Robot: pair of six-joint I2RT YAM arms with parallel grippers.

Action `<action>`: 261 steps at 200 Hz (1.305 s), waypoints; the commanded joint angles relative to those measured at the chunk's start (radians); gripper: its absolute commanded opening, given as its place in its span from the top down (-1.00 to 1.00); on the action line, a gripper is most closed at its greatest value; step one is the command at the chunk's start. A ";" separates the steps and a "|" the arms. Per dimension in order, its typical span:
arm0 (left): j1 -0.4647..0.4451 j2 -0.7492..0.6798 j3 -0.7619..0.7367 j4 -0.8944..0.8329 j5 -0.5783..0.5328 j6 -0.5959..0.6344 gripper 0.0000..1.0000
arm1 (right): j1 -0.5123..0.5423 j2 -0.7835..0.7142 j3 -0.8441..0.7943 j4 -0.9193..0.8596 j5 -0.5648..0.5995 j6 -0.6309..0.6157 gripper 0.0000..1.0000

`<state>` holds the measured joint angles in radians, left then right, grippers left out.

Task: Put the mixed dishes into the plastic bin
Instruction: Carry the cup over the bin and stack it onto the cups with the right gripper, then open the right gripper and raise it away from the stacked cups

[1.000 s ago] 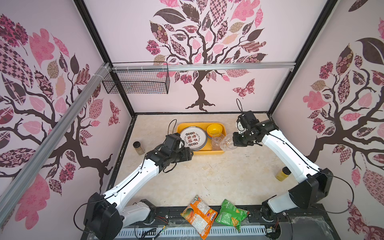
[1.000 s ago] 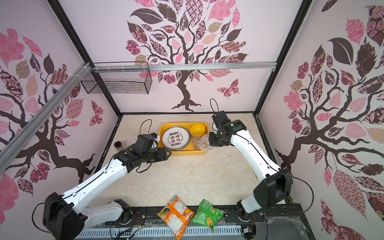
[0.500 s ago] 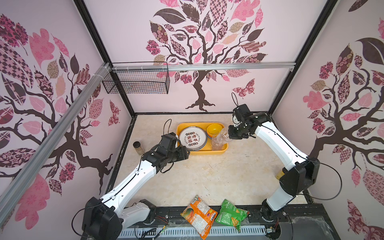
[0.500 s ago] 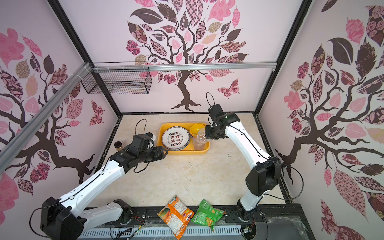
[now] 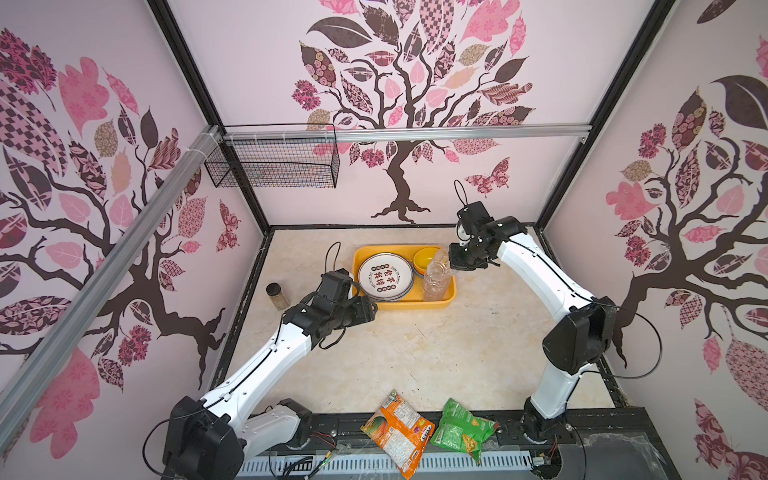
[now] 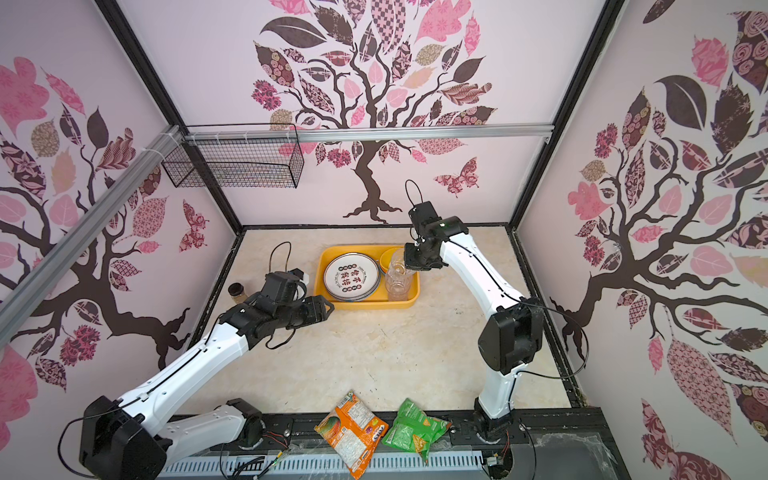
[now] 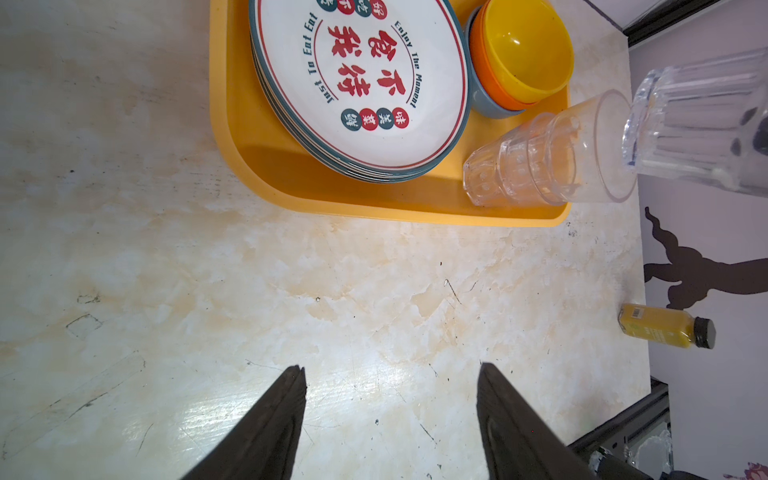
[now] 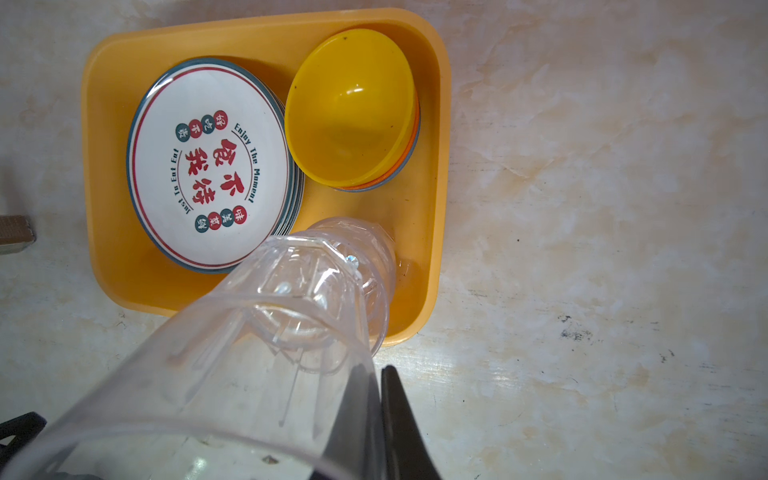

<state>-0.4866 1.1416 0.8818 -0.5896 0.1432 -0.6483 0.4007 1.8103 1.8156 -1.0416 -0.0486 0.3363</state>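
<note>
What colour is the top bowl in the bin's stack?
The top bowl is yellow, best seen in the right wrist view.

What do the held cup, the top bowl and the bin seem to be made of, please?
The held cup: clear, likely plastic; the bin shows through it. The top bowl: glossy yellow plastic, with highlights. The bin: smooth yellow-orange plastic, probably.
</note>
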 commanded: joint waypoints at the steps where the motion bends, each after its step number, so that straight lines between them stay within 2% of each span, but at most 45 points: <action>1: 0.006 -0.023 -0.028 0.009 0.006 -0.002 -0.36 | 0.004 0.030 0.039 -0.006 0.000 0.003 0.97; 221: 0.023 -0.033 -0.049 0.016 0.015 -0.010 -0.35 | 0.004 0.063 -0.039 0.006 -0.023 -0.005 0.95; 261: 0.023 -0.030 -0.052 0.023 0.019 -0.013 -0.35 | 0.007 0.071 -0.038 0.010 -0.013 -0.003 0.86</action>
<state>-0.4690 1.1244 0.8562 -0.5838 0.1516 -0.6563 0.4011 1.8450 1.7622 -1.0306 -0.0669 0.3355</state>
